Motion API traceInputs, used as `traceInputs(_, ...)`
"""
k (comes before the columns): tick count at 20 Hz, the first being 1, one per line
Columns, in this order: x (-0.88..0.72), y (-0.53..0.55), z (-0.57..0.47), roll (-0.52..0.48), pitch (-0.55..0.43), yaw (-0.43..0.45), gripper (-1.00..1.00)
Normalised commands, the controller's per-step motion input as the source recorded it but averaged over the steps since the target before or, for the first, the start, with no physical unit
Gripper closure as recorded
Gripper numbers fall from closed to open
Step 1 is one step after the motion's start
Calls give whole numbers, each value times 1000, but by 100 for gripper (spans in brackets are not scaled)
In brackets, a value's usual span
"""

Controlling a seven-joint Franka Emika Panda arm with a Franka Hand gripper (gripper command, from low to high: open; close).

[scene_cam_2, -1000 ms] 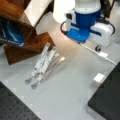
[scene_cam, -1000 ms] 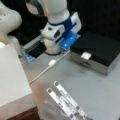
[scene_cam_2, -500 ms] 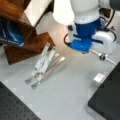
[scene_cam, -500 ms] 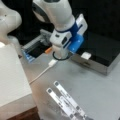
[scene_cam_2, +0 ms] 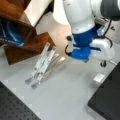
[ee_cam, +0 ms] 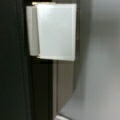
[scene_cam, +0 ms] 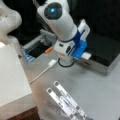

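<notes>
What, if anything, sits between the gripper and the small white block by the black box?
Nothing visible does. In a front view the gripper hangs above the white block, which lies on the edge of the black box. The wrist view looks straight onto it.

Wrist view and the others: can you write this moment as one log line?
tool: above grey table | nearest: white block | beside: black box | metal strips: untouched

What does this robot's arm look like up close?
The arm is a thick, rounded white tube with a dark round cap bearing a small blue light. Near its end sits a bright blue bracket with white blocks fixed to it. A black cable loops beside it. The hand itself is hidden.
</notes>
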Motion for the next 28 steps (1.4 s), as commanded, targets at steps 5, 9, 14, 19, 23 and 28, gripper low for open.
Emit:
traceInputs(5,171,219,-187,266,-52,-54,-100)
traceInputs(9,151,156,-140,212,-52,-40,-100)
traceInputs(14,138,54,-137,218,-77,-18,-100)
traceInputs(19,172,13,-151,216,-81,-22,-100)
traceInputs(23,172,25,-122,183,-69,-6,-100)
traceInputs(28,106,38,-60,182,-43,14,-100)
